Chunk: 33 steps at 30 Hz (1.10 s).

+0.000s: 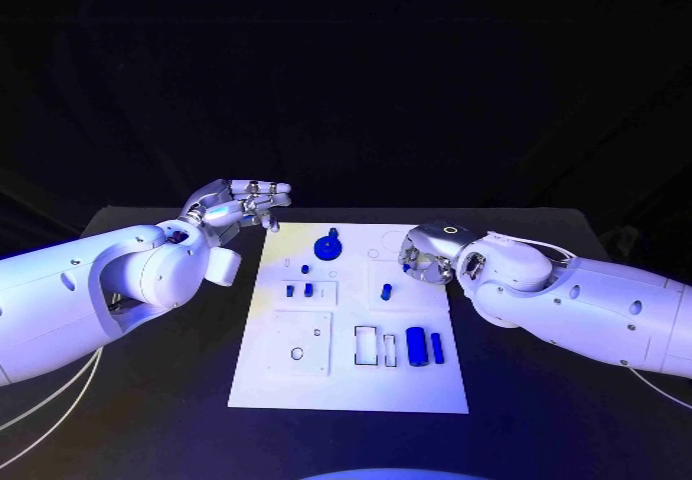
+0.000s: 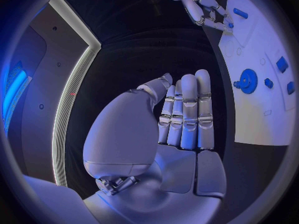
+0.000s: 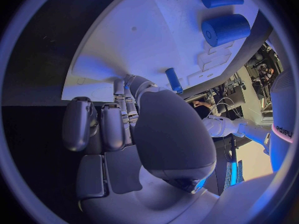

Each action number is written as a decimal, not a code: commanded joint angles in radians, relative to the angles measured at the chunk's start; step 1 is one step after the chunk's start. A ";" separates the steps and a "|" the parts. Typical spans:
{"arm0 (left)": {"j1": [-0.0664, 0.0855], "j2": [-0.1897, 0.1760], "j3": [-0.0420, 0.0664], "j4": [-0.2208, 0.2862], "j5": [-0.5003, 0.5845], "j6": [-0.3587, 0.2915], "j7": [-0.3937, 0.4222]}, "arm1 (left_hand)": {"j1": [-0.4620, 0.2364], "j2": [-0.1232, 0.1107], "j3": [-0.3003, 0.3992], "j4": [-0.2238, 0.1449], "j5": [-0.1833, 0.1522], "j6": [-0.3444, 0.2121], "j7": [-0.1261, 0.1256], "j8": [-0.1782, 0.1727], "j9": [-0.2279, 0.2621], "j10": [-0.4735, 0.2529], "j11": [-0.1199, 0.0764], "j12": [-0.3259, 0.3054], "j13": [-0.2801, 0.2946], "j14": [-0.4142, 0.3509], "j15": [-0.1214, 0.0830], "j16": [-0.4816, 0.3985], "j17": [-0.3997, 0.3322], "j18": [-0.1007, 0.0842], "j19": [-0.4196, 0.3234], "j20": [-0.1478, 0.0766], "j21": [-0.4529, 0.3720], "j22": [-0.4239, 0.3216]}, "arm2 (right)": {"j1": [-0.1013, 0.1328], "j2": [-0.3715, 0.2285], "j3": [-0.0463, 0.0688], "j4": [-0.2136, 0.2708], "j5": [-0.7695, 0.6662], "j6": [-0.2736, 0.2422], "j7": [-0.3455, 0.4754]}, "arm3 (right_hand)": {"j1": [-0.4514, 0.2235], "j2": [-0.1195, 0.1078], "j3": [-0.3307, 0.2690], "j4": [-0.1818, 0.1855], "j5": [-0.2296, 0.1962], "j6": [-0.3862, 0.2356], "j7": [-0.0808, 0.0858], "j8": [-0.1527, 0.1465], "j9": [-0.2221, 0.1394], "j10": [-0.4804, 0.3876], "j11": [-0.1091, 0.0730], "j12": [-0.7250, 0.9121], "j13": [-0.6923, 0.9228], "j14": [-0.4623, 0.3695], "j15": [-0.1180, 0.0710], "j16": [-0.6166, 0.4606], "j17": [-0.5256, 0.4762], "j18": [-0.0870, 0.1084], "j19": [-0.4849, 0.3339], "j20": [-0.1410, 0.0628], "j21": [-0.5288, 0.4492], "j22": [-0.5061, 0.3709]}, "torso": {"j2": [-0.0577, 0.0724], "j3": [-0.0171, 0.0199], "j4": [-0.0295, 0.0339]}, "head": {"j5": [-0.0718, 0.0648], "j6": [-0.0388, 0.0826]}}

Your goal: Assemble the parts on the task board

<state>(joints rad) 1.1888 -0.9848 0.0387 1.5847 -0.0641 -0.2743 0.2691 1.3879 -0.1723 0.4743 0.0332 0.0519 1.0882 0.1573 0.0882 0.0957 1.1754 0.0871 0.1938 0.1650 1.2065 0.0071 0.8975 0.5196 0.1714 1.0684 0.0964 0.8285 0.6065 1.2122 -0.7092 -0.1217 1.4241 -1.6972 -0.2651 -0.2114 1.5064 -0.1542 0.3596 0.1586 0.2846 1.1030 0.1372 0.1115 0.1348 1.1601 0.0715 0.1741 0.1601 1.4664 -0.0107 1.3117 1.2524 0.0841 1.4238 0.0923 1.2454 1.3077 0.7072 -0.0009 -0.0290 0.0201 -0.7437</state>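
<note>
The white task board (image 1: 353,385) lies in the middle of the black table. On it are a blue gear (image 1: 329,246), three small blue pieces (image 1: 297,291), a short blue peg (image 1: 385,291), a thick blue cylinder (image 1: 417,346) and a thin one (image 1: 437,346). My left hand (image 1: 238,205) hovers off the board's far left corner, fingers straight and together (image 2: 184,114), holding nothing. My right hand (image 1: 430,255) is over the board's far right part, its fingertips (image 2: 218,20) down on the board near the peg (image 3: 174,79). Whether they pinch anything is hidden.
Several raised frames and sockets stand on the board, among them a rectangular one (image 1: 375,346) left of the cylinders and a square plate (image 1: 303,343). Black table (image 1: 159,420) surrounds the board on all sides.
</note>
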 commanded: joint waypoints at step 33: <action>0.001 0.006 0.001 -0.005 0.000 0.007 -0.012 | 0.007 0.010 -0.018 -0.013 -0.001 -0.016 0.013 -0.013 -0.007 -0.025 0.008 0.002 0.001 -0.007 0.008 -0.010 -0.010 0.013 0.013 0.006 -0.016 -0.010 | -0.012 -0.019 -0.003 0.022 -0.002 -0.078 0.001 | -0.063 0.031 0.021 -0.050 -0.006 0.079 -0.030 0.025 0.033 0.107 -0.030 -0.025 0.001 0.043 -0.022 -0.004 -0.020 -0.032 0.039 -0.017 0.076 0.165 | -0.001 -0.0002 0.0001 | 0.003 0.000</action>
<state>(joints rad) 1.1888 -0.9814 0.0388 1.5799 -0.0636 -0.2753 0.2595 1.3932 -0.1671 0.4619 0.0207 0.0519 1.0773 0.1680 0.0803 0.0895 1.1576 0.0978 0.1938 0.1647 1.2039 0.0098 0.8937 0.5114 0.1713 1.0756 0.1035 0.8168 0.5982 1.2019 -0.7253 -0.1243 1.4404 -1.7015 -0.3120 -0.2167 1.4524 -0.1218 0.3851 0.1101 0.2804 1.1759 0.1070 0.1317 0.1463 1.2598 0.0392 0.1523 0.1617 1.4648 -0.0270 1.3111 1.2331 0.0687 1.4576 0.0765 1.3182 1.3081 0.7062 -0.0012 -0.0280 0.0228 -0.7439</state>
